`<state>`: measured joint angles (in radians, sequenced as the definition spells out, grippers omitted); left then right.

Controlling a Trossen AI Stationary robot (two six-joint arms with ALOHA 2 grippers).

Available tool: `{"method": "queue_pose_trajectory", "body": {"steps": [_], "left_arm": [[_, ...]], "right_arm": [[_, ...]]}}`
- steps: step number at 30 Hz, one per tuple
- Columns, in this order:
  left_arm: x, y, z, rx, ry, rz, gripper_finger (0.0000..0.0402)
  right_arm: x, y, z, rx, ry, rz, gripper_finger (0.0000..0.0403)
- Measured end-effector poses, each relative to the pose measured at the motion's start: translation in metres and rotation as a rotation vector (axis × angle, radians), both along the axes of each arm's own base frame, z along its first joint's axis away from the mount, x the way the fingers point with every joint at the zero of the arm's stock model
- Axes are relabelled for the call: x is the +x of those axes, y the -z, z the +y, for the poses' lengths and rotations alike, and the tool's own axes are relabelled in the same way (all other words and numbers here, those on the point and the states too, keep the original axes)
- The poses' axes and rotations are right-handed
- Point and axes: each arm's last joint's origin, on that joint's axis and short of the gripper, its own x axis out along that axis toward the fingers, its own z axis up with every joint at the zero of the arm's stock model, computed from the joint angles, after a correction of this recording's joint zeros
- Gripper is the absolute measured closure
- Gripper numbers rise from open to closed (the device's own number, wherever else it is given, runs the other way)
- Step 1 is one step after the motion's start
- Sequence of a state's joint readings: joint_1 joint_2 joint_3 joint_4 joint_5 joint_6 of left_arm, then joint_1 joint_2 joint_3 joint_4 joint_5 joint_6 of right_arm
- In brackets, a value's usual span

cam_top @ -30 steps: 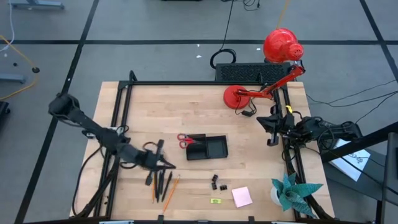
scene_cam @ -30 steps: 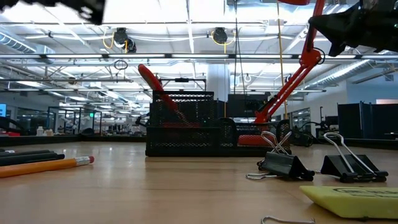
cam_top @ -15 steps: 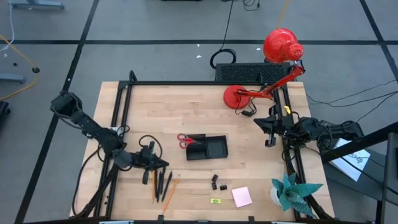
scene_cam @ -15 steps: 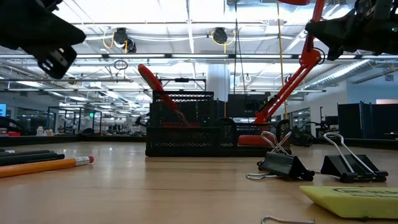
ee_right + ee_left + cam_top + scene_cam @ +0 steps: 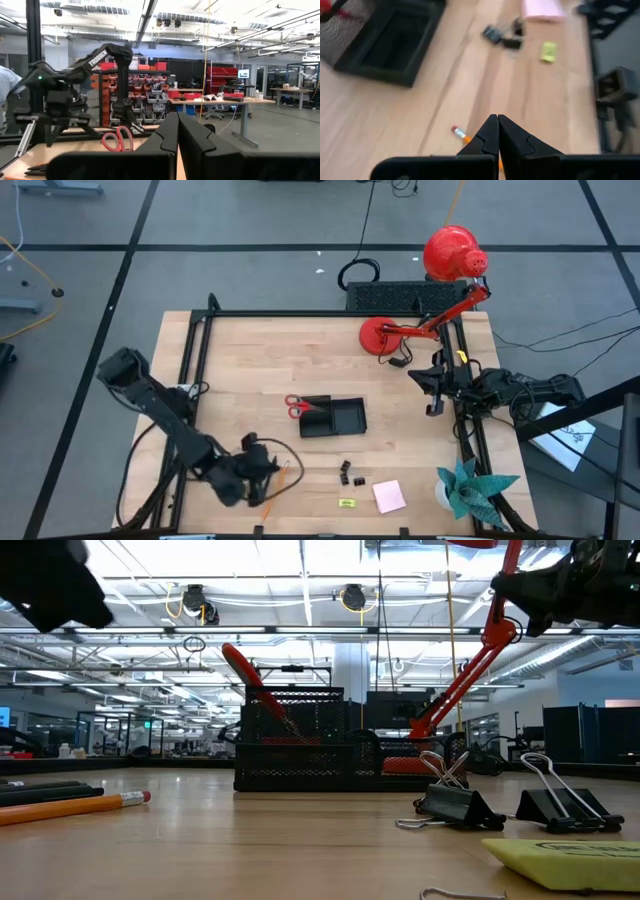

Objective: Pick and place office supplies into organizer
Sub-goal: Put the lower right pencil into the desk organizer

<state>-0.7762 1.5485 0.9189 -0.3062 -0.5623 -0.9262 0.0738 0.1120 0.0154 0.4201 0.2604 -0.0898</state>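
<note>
The black organizer [image 5: 338, 418] sits mid-table, and red-handled scissors [image 5: 297, 406] stick out of its left end, leaning up [image 5: 243, 666]. Orange and dark pencils [image 5: 60, 802] lie flat near the front left. My left gripper [image 5: 266, 470] hovers shut over them, and an orange pencil's eraser end [image 5: 459, 133] shows just past its fingertips [image 5: 497, 125]. Black clips [image 5: 347, 473], a pink sticky-note pad [image 5: 389, 496] and a yellow-green piece [image 5: 347, 503] lie near the front edge. My right gripper [image 5: 430, 380] waits shut at the table's right side, raised.
A red desk lamp [image 5: 452, 253] and a black ribbed box [image 5: 400, 295] stand at the far right. A teal paper plant [image 5: 470, 485] is at the near right corner. Black frame rails [image 5: 192, 370] run along the table's left and far sides.
My left gripper has come down toward the pencils and moved slightly toward the table's near edge. It rolled and tipped downward, so it now points down over the pencils. It has stayed shut throughout. Nothing on the table has moved.
</note>
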Motion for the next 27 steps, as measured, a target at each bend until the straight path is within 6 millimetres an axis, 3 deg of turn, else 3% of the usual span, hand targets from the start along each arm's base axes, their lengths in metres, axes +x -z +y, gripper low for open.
{"method": "queue_pose_trajectory", "body": {"steps": [7,18,27], "left_arm": [[0.031,-0.004,-0.005,-0.095,-0.084,0.283,0.0379],[0.057,0.009,0.013,-0.217,-0.133,0.43,0.0229],[0.071,0.022,0.028,-0.256,-0.164,0.489,0.021]], "right_arm": [[-0.001,-0.002,0.0,0.002,0.0,-0.025,0.0399],[-0.001,-0.002,0.0,-0.003,0.002,-0.024,0.0399],[-0.001,-0.003,0.0,-0.003,0.007,-0.036,0.0399]]}}
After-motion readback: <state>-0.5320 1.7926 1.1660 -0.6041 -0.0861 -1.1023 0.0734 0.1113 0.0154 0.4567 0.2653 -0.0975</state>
